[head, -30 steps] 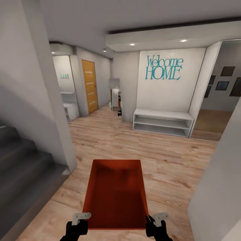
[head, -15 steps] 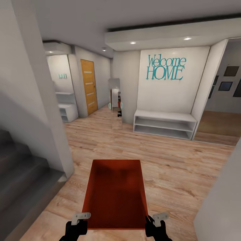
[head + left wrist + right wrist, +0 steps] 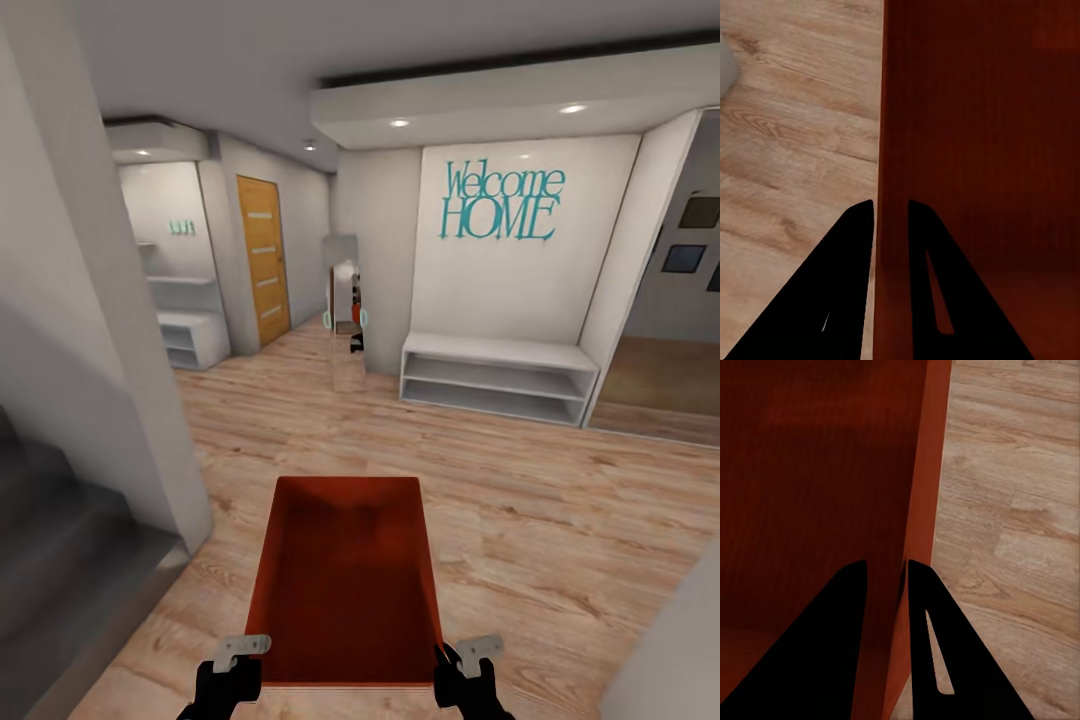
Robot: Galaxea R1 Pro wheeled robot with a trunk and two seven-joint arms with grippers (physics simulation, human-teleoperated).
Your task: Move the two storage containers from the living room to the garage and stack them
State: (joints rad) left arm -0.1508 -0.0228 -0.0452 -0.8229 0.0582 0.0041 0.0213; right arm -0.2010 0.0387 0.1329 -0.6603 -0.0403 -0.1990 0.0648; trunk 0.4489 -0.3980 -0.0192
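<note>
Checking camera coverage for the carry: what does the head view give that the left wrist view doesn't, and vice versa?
Head view alone: the whole orange-red bin held out front, the right tool at its right wall, the Welcome HOME sign, white shelf bench, orange door and grey stairs.

Left wrist view alone: the close grip, one finger outside the bin's left wall and the other inside, pinching it.

Both: the bin, the left tool and the light wood floor.

You had even, bright light from recessed ceiling spots (image 3: 400,123); edges stretched and softened, container (image 3: 345,580) interior shadowed.
</note>
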